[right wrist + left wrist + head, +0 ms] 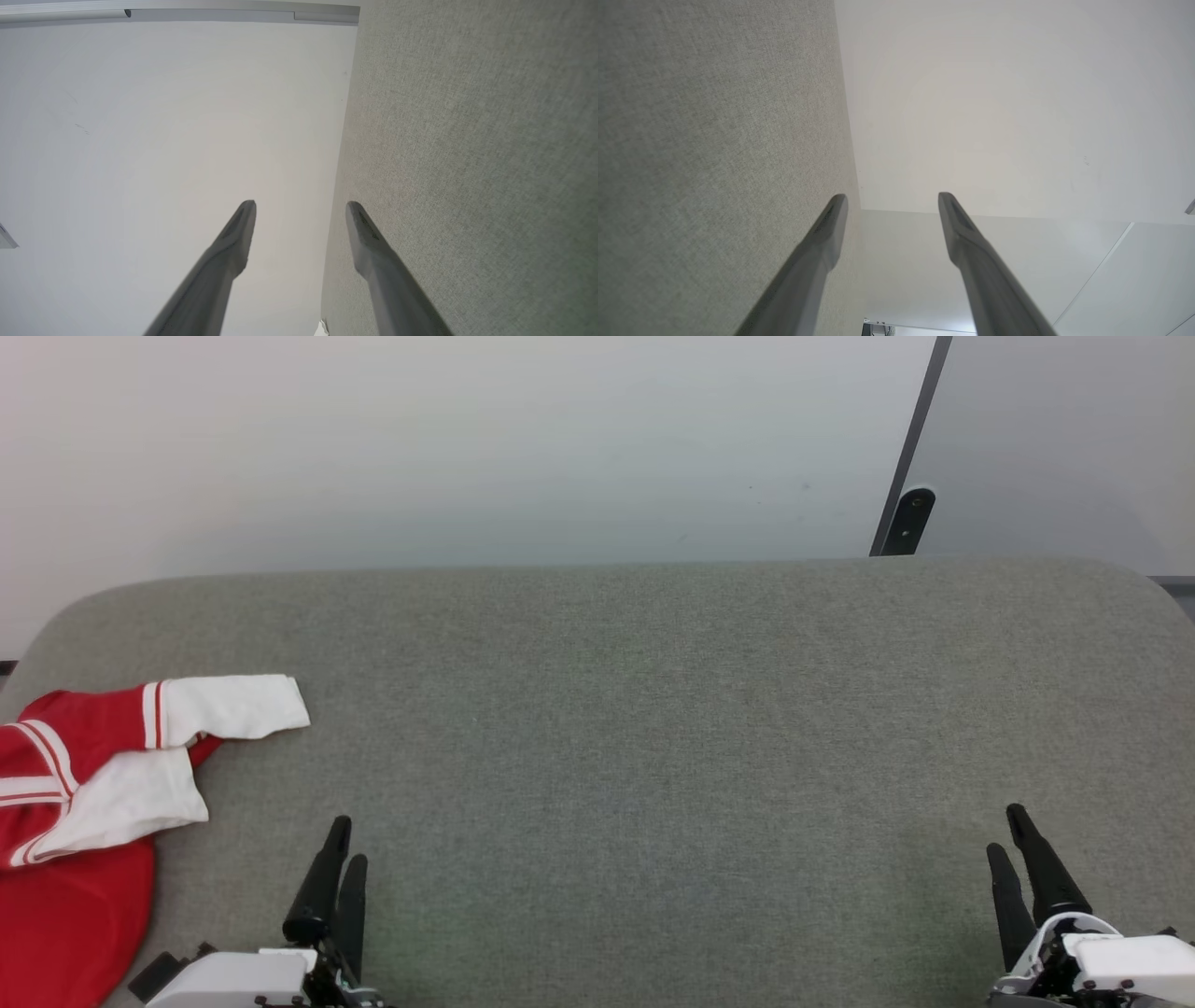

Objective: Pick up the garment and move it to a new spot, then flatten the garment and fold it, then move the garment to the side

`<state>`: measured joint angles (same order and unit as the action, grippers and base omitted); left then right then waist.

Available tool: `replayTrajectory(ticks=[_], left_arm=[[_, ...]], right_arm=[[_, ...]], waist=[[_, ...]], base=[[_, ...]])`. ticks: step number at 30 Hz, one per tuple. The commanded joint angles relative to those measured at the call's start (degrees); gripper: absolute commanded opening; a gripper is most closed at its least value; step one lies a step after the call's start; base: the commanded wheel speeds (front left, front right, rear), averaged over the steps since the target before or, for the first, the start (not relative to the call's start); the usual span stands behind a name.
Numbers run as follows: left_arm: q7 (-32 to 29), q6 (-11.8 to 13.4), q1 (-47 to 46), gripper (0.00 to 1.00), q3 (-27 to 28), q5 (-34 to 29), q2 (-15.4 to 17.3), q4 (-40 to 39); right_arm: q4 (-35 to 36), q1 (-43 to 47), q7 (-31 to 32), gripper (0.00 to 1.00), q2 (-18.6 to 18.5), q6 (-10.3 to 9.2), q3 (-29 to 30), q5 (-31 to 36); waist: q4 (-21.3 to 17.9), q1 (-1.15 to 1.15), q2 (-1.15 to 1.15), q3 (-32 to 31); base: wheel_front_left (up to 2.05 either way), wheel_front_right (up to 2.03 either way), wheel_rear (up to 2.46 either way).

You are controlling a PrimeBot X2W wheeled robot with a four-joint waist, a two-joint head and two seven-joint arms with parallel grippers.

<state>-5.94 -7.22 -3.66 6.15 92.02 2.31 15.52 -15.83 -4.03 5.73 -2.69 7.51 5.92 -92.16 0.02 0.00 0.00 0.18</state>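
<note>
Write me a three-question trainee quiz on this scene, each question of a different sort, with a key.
1. True or false: the garment lies in the middle of the grey table.
2. Which jaws are nearer the garment in the head view? A) left jaws B) right jaws C) both equally near
3. Fill in: both sets of jaws stand ____ and hold nothing.

Key
1. False: it lies at the table's left end, partly cut off by the edge of the head view.
2. A
3. open
</note>
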Motion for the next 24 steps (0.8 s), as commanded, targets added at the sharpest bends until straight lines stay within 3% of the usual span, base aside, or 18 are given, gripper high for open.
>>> replayTrajectory(ticks=[1, 15, 24], left_arm=[[0.5, -0.1, -0.8, 1.00, -0.2, -0.8, 0.4, -1.5], [4.7, -0.1, 0.9, 1.00, -2.5, -9.9, 2.2, -2.5], [6.9, 0.0, 2.0, 1.00, -1.9, -19.9, 2.2, -3.4]], right_arm=[[1.4, -0.7, -0.6, 1.00, -0.2, 0.01, -0.6, 0.6], [1.8, 0.3, -4.2, 1.00, -2.2, 0.00, -4.7, 10.6], [2.1, 1.0, -5.6, 1.00, -3.2, 0.00, -6.0, 19.1]], waist=[[0.0, 0.00, 0.00, 0.0], [0.0, 0.00, 0.00, 0.0], [0.0, 0.00, 0.00, 0.0]], base=[[0.00, 0.00, 0.00], [0.00, 0.00, 0.00], [0.00, 0.00, 0.00]])
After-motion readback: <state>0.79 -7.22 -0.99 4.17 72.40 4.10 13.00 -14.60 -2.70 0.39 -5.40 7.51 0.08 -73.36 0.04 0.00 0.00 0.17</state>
